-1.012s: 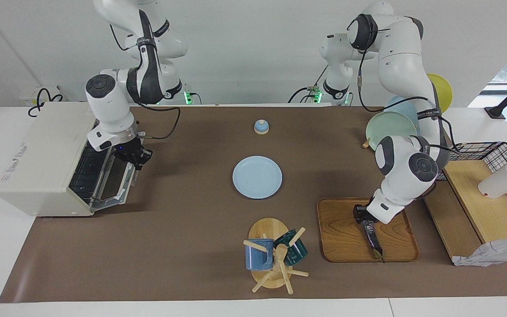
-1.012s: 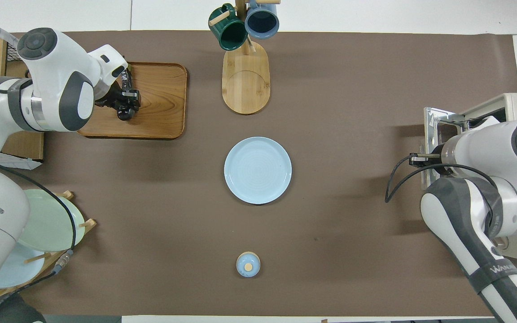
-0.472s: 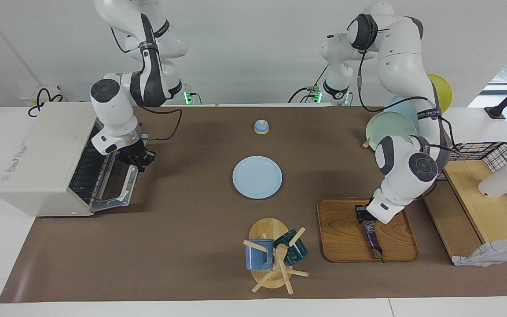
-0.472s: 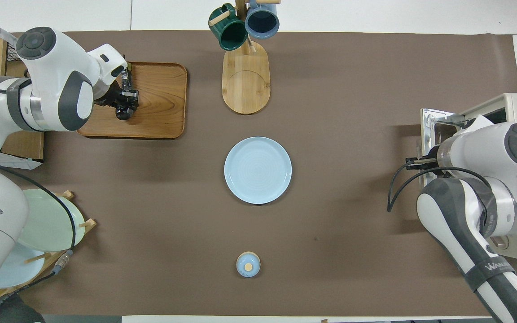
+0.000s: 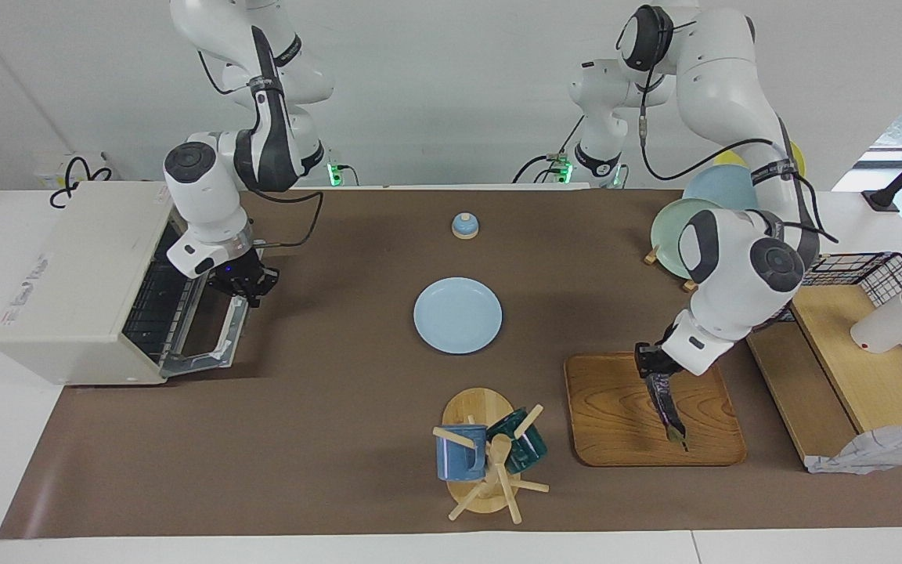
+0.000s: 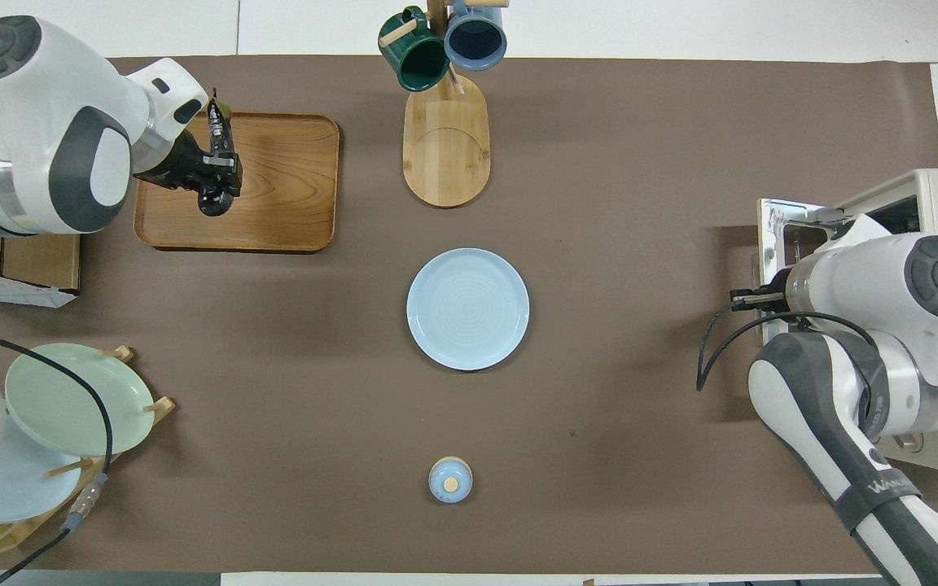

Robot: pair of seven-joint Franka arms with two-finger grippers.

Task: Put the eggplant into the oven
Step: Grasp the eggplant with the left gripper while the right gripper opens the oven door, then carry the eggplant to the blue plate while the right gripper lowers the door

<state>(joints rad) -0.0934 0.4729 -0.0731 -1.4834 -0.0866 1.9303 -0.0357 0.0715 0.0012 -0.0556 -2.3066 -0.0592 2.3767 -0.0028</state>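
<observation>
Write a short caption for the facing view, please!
Left end effector lifts the eggplant off the wooden tray; the oven stands open.

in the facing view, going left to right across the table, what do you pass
oven → right gripper over its open door → light blue plate → mug rack → wooden tray → eggplant held in the left gripper → wire-and-wood shelf
</observation>
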